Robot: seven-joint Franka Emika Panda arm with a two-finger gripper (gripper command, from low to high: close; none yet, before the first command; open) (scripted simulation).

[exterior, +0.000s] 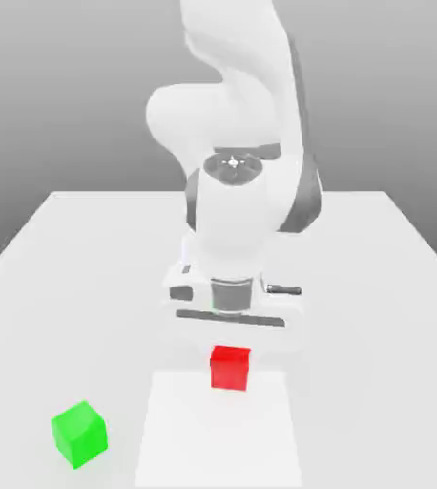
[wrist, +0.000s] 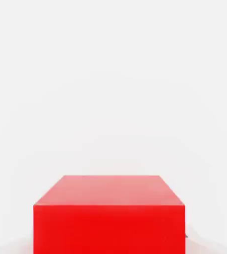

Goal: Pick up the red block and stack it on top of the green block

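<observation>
Gripping the red block [wrist: 109, 230], the gripper [exterior: 230, 351] stands closed on its sides, the matte, flat-faced cube directly beneath the hand. The green block [exterior: 80, 435], an equally plain, sharp-edged cube, sits apart on the smooth, pale table [exterior: 375, 382], toward the exterior view's left, turned at an angle.

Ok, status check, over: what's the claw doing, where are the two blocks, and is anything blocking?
Claw shut on red block. Green block uncovered, off toward exterior view's left. No obstacle seen between blocks.
</observation>
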